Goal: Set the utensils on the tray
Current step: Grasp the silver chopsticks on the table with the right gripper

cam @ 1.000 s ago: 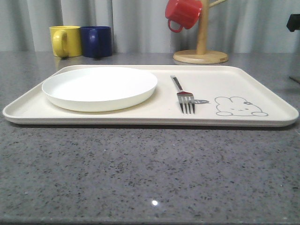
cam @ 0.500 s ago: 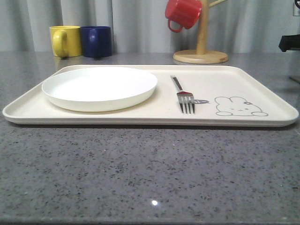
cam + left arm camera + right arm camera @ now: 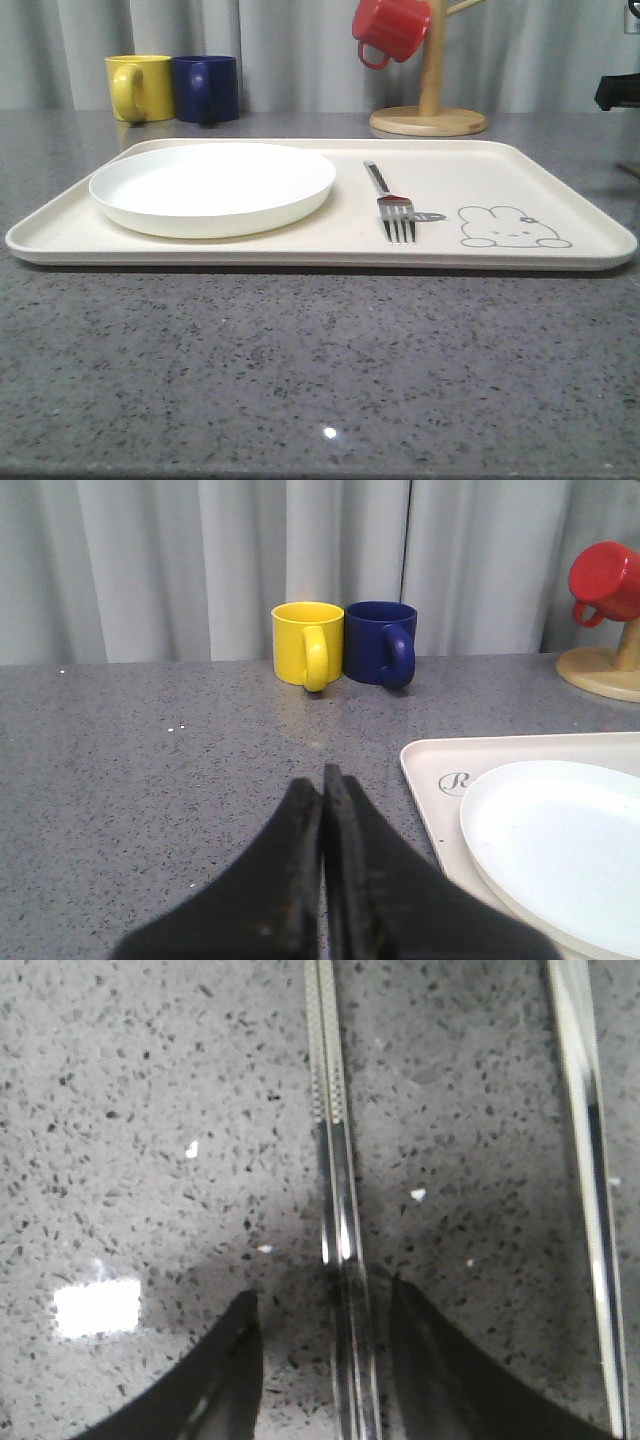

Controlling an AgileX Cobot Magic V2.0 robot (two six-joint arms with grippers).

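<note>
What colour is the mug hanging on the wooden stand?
Red; the hanging mug shows best in the front view.

Left pincer (image 3: 323,790) closed; right pincer (image 3: 325,1310) apparently spread, low.

The right pincer (image 3: 325,1345) hangs close over the speckled grey surface (image 3: 150,1090), its two dark fingers (image 3: 225,1380) spread apart — a pair of flat silver chopsticks (image 3: 335,1190) lies lengthwise in the gap between them, side by side and touching. Another slim shiny utensil handle (image 3: 590,1180) lies well apart — its kind cannot be told.
</note>
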